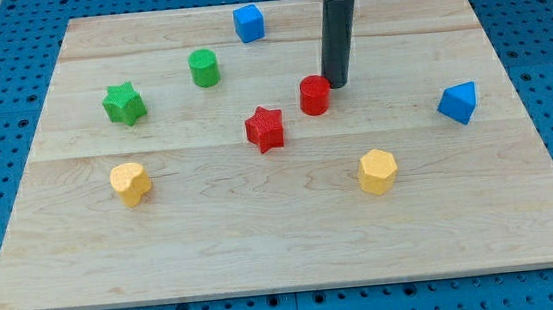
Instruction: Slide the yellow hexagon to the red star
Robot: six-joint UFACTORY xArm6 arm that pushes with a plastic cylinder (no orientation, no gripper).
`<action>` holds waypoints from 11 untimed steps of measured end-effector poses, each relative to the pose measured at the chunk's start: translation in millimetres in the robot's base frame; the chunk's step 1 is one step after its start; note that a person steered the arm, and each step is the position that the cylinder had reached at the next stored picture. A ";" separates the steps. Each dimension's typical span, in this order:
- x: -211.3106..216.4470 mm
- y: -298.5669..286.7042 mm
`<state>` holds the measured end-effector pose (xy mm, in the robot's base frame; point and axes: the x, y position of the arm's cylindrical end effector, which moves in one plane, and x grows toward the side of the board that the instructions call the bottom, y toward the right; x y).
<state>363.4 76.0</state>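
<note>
The yellow hexagon block point(377, 171) sits on the pale wooden tabletop point(264, 246) toward the view's lower right, well apart from the red star block point(265, 128). No jaws here: my tip point(335, 83) touches a red cylinder point(314, 95)

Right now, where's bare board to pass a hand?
Free: the strip below the yellow heart-like block and yellow hexagon. Crowded: the middle, where my tip sits beside the red cylinder, near the red star.

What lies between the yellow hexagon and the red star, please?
Nothing: in the camera view, only bare board separates the yellow hexagon from the red star.
</note>
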 end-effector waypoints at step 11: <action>127.6 -53.0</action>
